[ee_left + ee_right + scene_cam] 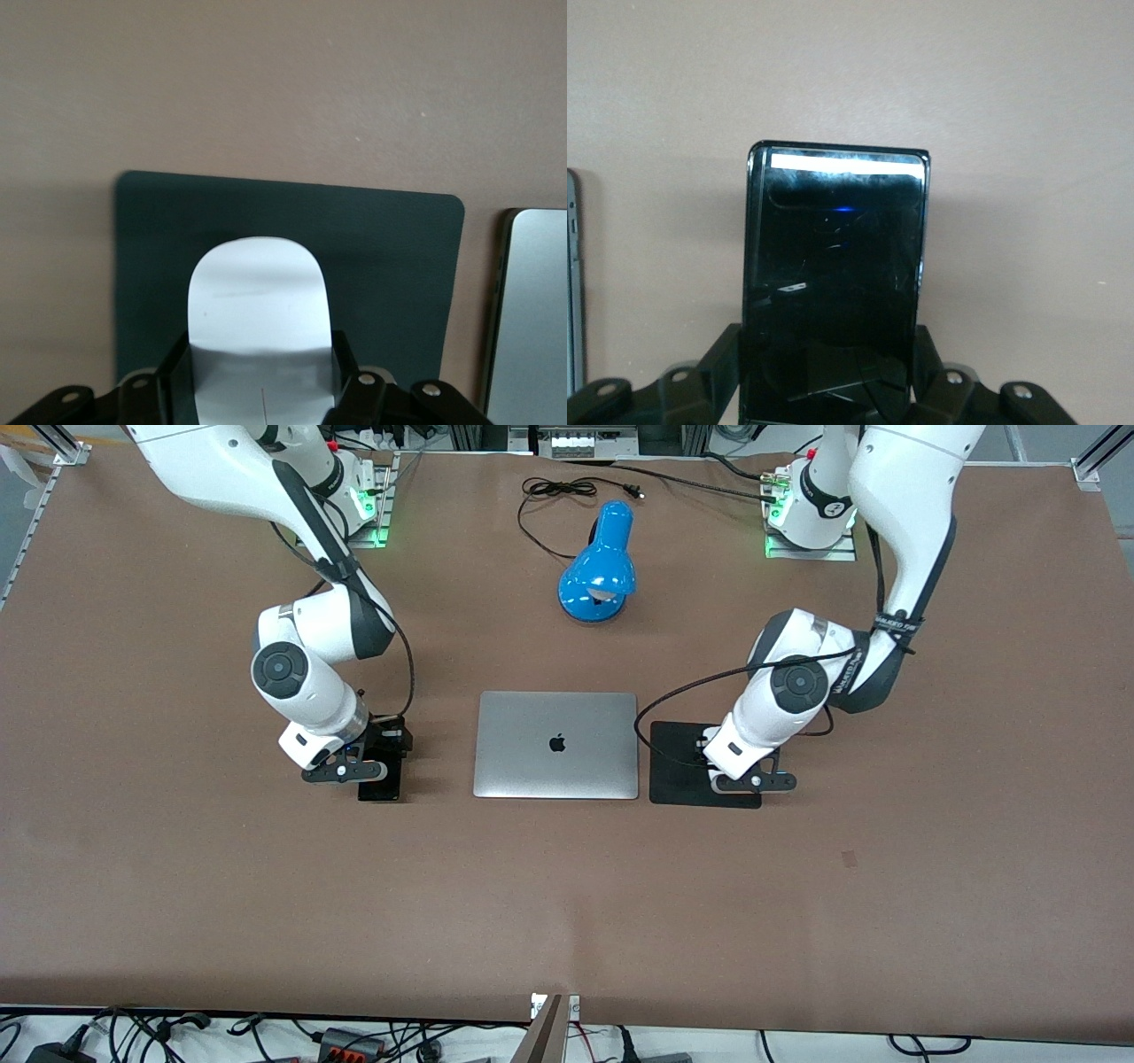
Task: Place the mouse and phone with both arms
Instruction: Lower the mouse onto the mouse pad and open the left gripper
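White mouse (259, 310) (front view hides it) in left claw (261, 376).

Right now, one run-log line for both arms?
left claw: shut on mouse, over mouse pad | right claw: shut on phone, low at table, beside laptop | release pending

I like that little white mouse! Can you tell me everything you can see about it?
The mouse is small, white, smooth and oval, like glossy plastic, with a thin grey line down its middle. It lies over the black mouse pad, beside the silver laptop. The left gripper has a black finger on each side of it. From the front camera the arm hides it.
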You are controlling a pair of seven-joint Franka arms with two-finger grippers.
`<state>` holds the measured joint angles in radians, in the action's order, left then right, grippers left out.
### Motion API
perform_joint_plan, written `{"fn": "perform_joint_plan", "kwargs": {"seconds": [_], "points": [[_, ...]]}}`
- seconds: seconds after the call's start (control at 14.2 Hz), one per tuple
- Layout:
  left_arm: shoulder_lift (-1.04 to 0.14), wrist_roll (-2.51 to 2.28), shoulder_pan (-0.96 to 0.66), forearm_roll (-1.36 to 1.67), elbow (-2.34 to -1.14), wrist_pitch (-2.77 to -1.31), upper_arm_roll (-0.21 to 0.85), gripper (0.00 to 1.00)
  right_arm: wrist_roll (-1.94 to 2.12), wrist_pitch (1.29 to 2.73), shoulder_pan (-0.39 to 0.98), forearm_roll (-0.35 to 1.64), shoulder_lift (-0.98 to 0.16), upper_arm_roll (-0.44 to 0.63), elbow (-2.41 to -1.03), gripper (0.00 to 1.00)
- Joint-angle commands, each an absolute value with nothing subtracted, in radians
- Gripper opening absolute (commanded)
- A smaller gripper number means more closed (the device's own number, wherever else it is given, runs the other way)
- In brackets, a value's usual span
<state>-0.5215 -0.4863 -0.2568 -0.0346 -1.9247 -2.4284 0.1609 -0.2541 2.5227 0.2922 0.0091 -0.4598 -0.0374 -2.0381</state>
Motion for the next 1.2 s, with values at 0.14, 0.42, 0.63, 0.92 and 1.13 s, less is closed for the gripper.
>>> {"fn": "perform_joint_plan", "kwargs": {"seconds": [0.14,0.42,0.63,0.92,1.13], "points": [[-0.586,-0.548,-0.285,-0.058,-1.922,-2.506,0.15,0.32,-0.322,2.568,0.348,0.025,-0.498,-0.041,-2.016,0.0],[-0.583,-0.545,-0.284,-0.058,-1.922,-2.508,0.152,0.72,-0.324,2.585,0.383,0.025,-0.512,-0.046,-2.016,0.0],[-0.542,-0.543,-0.273,-0.058,-1.913,-2.493,0.15,1.0,-0.325,2.591,0.388,0.025,-0.526,-0.046,-2.016,0.21],[-0.448,-0.499,-0.241,-0.058,-1.85,-2.293,0.143,1.0,-0.325,2.591,0.394,0.025,-0.532,-0.046,-2.016,0.63],[-0.422,-0.31,-0.148,-0.057,-1.722,-2.077,0.153,1.0,-0.325,2.589,0.391,0.025,-0.532,-0.046,-2.016,0.85]]}}
